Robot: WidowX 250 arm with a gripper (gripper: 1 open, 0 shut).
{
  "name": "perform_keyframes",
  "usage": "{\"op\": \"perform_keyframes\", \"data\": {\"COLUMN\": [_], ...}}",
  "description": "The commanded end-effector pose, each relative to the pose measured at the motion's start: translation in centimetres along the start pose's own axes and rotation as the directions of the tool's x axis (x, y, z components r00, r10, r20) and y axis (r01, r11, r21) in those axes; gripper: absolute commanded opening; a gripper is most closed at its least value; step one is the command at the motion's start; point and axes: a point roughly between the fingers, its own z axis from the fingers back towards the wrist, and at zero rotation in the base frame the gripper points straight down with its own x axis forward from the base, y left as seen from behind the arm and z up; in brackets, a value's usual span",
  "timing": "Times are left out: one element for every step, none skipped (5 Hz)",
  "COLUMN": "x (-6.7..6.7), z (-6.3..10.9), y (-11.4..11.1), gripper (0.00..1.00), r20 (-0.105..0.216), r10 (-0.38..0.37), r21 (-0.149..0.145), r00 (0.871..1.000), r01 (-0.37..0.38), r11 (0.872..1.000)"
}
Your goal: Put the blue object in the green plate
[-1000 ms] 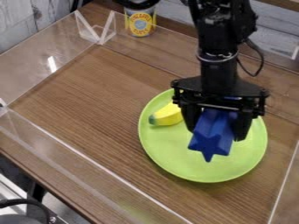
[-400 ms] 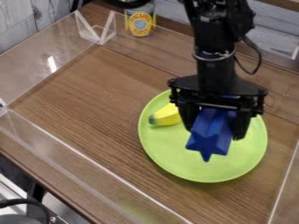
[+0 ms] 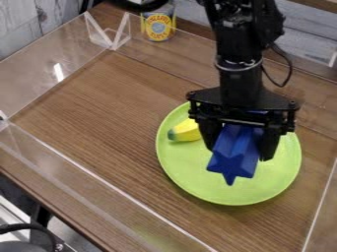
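The blue object (image 3: 235,156) hangs point-down over the green plate (image 3: 184,177), its upper part tucked up between the black fingers (image 3: 274,135) of the gripper (image 3: 238,133). The fingers sit close against both sides of it, so the claw looks clamped on the block. I can't tell whether the lowest tip touches the plate or sits just above it. A yellow banana (image 3: 191,130) lies on the plate's left part, just beside the block and partly behind the gripper. The plate rests on a wood-grain table (image 3: 105,108) ringed by clear plastic walls (image 3: 39,59). Well apart, at the far edge, stands 1 yellow-labelled can (image 3: 158,27).
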Motion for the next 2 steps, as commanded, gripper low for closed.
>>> {"op": "perform_keyframes", "data": {"x": [0.64, 0.57], "z": [1.73, 1.73], "y": [0.02, 0.14], "gripper": [1.00, 1.00], "r20": [0.068, 0.071], "r10": [0.005, 0.010], "r21": [-0.029, -0.028], "r00": [0.998, 0.997], "r01": [-0.003, -0.008], "r11": [1.000, 1.000]}}
